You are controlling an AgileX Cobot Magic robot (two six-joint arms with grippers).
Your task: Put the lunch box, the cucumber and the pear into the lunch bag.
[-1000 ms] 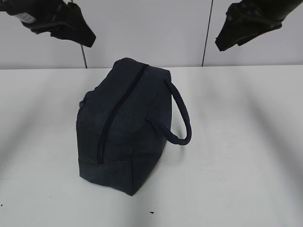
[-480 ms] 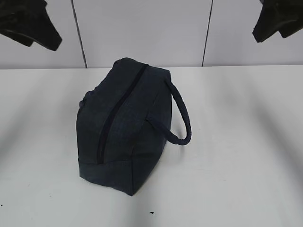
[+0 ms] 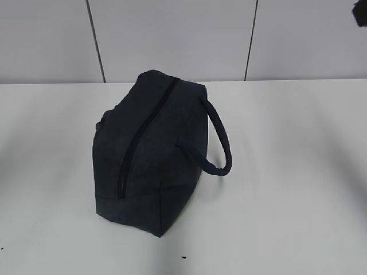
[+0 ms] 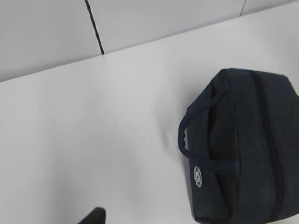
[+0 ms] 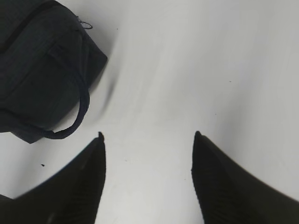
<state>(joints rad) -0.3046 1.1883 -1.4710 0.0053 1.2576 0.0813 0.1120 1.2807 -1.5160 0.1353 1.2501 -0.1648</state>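
The dark navy lunch bag (image 3: 149, 154) stands in the middle of the white table, its top zipper (image 3: 137, 143) closed along its length and one loop handle (image 3: 221, 140) hanging to the right. The bag also shows in the left wrist view (image 4: 247, 149) and the right wrist view (image 5: 37, 70). The lunch box, the cucumber and the pear are out of view. My right gripper (image 5: 148, 135) hangs open over bare table to the right of the bag, nothing between its fingers. Only one fingertip (image 4: 96, 216) of my left gripper shows, well clear of the bag, holding nothing.
The white table (image 3: 287, 172) spreads around the bag, with a grey panelled wall (image 3: 172, 40) behind its far edge. A sliver of the right arm (image 3: 361, 11) shows in the exterior view's top right corner.
Both grippers drew back from above the bag towards the upper corners of the exterior view; the left one has left that view, the right one nearly. The bag has not moved.
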